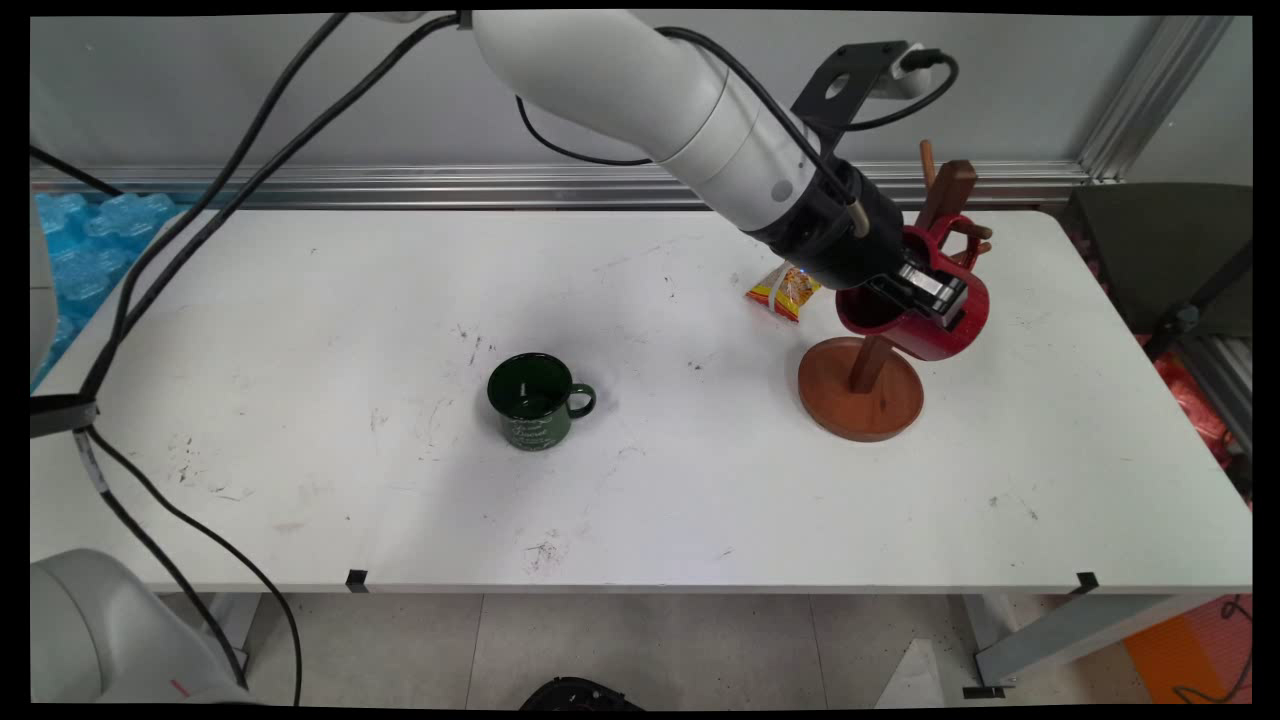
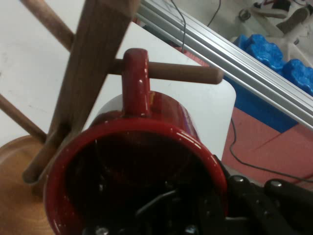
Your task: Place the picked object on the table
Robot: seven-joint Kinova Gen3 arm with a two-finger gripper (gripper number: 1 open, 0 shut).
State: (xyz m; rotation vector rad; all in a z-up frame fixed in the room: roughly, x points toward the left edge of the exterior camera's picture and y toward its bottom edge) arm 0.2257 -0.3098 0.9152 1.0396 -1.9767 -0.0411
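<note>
My gripper (image 1: 935, 292) is shut on the wall of a red mug (image 1: 935, 325), one finger inside the rim and one outside. The mug hangs tilted at a wooden mug tree (image 1: 862, 392) on the right of the table, mouth toward the arm. In the hand view the red mug (image 2: 146, 122) fills the lower half. Its handle (image 2: 135, 78) loops over a horizontal peg (image 2: 182, 73) next to the tree's post (image 2: 98, 54). The gripper (image 2: 215, 200) shows only as dark linkage at the mug's rim.
A dark green mug (image 1: 535, 400) stands upright at mid-table, handle to the right. A yellow-red snack packet (image 1: 785, 290) lies just left of the mug tree. Blue packing material (image 1: 90, 240) sits off the table's far left corner. An aluminium rail (image 1: 400, 185) runs along the back edge.
</note>
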